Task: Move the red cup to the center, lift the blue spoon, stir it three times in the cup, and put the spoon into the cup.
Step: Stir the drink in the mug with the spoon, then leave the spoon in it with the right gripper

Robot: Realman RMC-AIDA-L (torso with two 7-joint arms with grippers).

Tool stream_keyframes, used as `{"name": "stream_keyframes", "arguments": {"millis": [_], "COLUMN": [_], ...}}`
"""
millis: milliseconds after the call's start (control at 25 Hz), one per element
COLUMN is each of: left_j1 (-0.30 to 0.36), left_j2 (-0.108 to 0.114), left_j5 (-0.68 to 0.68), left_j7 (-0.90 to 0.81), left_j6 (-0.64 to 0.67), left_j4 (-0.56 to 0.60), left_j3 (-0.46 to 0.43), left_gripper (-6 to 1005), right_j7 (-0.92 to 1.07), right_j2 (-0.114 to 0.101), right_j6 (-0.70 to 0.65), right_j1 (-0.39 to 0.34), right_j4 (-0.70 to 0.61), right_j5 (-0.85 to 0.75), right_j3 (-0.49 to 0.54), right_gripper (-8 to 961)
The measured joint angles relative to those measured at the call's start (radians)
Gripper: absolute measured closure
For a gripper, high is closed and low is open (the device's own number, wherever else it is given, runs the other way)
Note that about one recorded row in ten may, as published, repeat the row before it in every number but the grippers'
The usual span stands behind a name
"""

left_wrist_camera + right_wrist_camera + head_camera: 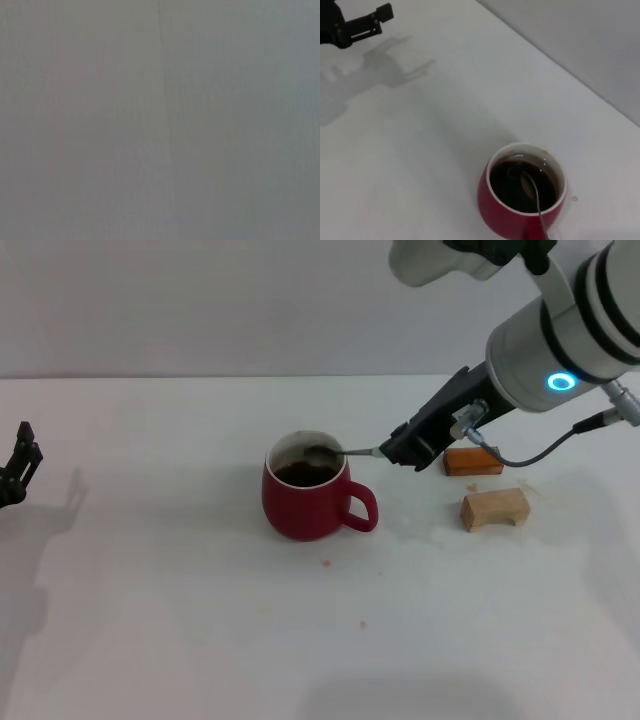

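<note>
The red cup (pixel 298 508) stands in the middle of the white table (pixel 180 620), handle to the right, with dark liquid inside. The blue spoon (pixel 330 452) has its grey metal bowl in the cup, and its neck runs over the rim to the right. Its pale handle is hidden in my right gripper (pixel 402 452), which is shut on it just right of the cup. In the right wrist view the cup (pixel 492 212) shows the spoon (pixel 527 184) just above the liquid. My left gripper (pixel 20 468) is parked open at the far left edge.
An orange-brown block (pixel 472 461) and a tan wooden block (pixel 494 508) lie right of the cup, under my right arm. A few small crumbs lie in front of the cup. The left gripper (pixel 362 25) shows far off in the right wrist view. The left wrist view shows only plain grey.
</note>
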Motion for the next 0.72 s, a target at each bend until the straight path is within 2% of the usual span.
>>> {"name": "stream_keyframes", "arguments": {"millis": [720], "left_j1": [0.003], "left_j2": [0.000], "left_j5": [0.001], "left_j7": [0.000], "left_j6": [-0.001], "left_j4": [0.000], "left_j3": [0.000], "left_gripper": [157], "right_j7": [-0.024], "right_j2": [0.000], "right_j6": [-0.047], "right_j1": [0.045], "right_j4": [-0.128], "right_j5": [0.018], "right_j3": [-0.015], "right_gripper": [830]}}
